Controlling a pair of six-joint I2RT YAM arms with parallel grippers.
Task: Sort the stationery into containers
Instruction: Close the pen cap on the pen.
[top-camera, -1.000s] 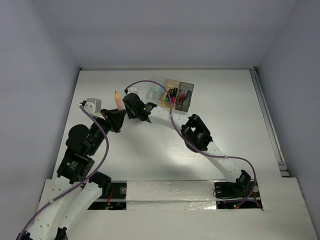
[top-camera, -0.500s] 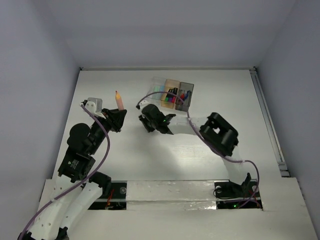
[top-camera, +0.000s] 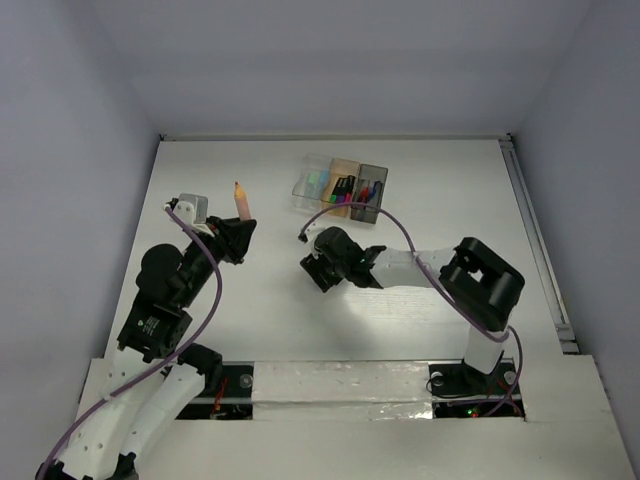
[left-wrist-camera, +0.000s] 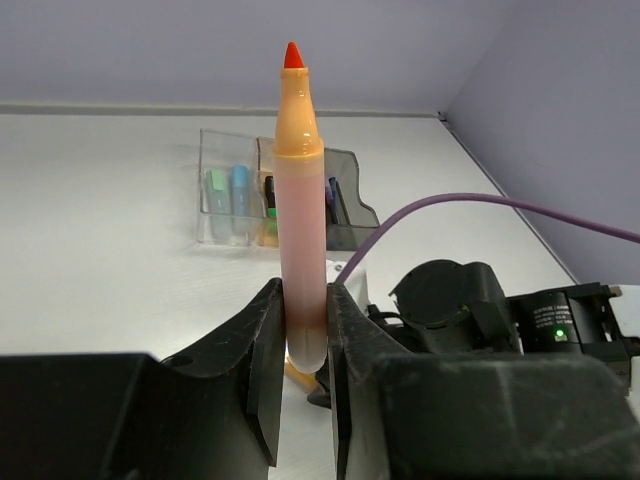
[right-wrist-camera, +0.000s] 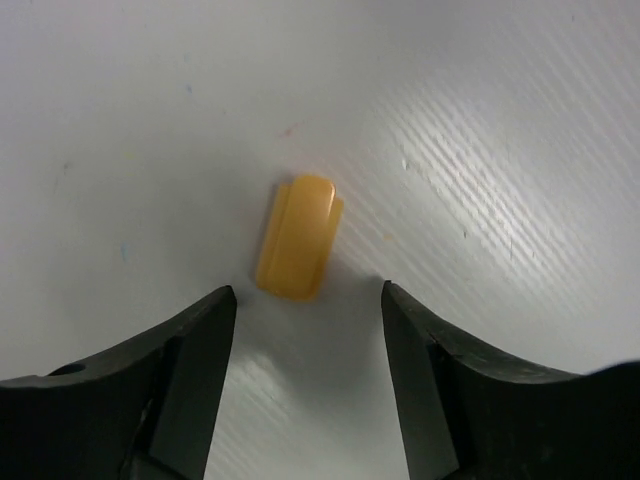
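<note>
Lab test booth: white table (top-camera: 450, 200), plain walls (top-camera: 340, 60).

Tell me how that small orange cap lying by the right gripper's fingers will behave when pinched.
The orange cap looks like hard, smooth plastic, so it is probably stiff, light and somewhat slippery. Its rounded sides suggest it may roll or skid on the table if one finger of the open right gripper touches first.

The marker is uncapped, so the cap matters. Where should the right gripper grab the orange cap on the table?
Pinch the orange cap across its long sides at mid-length, coming straight down. It lies flat on the table, lengthwise just ahead of the right gripper's open fingers, so they should close on its narrow width.
</note>
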